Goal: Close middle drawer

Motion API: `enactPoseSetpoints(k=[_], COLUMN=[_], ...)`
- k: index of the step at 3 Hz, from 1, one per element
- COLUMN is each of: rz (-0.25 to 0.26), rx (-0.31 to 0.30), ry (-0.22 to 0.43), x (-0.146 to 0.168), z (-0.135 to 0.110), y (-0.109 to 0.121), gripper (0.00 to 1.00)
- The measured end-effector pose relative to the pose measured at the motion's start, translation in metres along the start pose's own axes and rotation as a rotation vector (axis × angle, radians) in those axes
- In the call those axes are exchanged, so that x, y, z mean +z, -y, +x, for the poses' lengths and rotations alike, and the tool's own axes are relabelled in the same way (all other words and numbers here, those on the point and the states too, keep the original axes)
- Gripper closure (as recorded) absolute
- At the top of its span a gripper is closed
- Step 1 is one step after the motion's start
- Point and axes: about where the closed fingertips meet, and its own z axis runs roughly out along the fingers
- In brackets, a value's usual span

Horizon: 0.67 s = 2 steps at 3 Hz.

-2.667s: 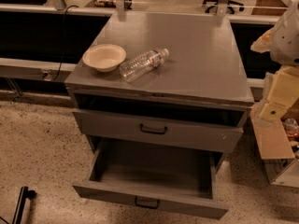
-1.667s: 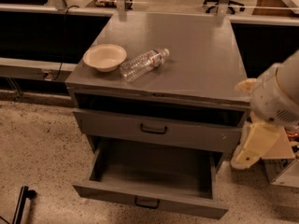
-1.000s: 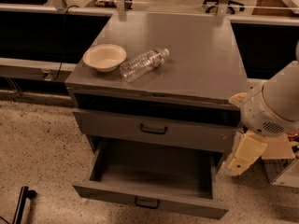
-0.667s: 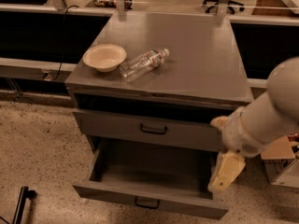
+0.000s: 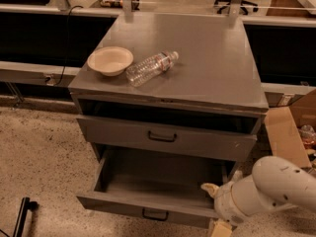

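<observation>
The middle drawer (image 5: 148, 181) is pulled far out of the gray cabinet (image 5: 197, 53). Its deep tray is empty, and its narrow front panel (image 5: 113, 204) carries a small black handle (image 5: 154, 215). Above it is the taller-fronted upper drawer (image 5: 197, 143), pulled out only slightly, with a like handle (image 5: 162, 138). My white arm (image 5: 269, 189) reaches in from the lower right. My gripper (image 5: 220, 228) hangs at the drawer's front right corner and only its lower finger is cut off by the bottom edge of the view.
A cream bowl (image 5: 110, 60) and a clear plastic bottle (image 5: 150, 68) lying on its side sit on the cabinet top. A cardboard box (image 5: 286, 132) stands to the right of the cabinet. A black object (image 5: 22, 216) stands on the speckled floor at lower left.
My arm has swung down and to the left, from beside the cabinet's right side to the front right corner of the open middle drawer. The drawer has not moved.
</observation>
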Motion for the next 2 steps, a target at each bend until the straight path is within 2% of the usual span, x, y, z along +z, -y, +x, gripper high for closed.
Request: enactPoseSetpoints(k=[1, 2], rz=[-0.008, 0.007], rx=[0.016, 0.001], ry=[0.025, 0.025], x=[0.0186, 0.0191], z=[0.0069, 0.0050], y=[0.0020, 0.0009], gripper=[0.00, 0.00])
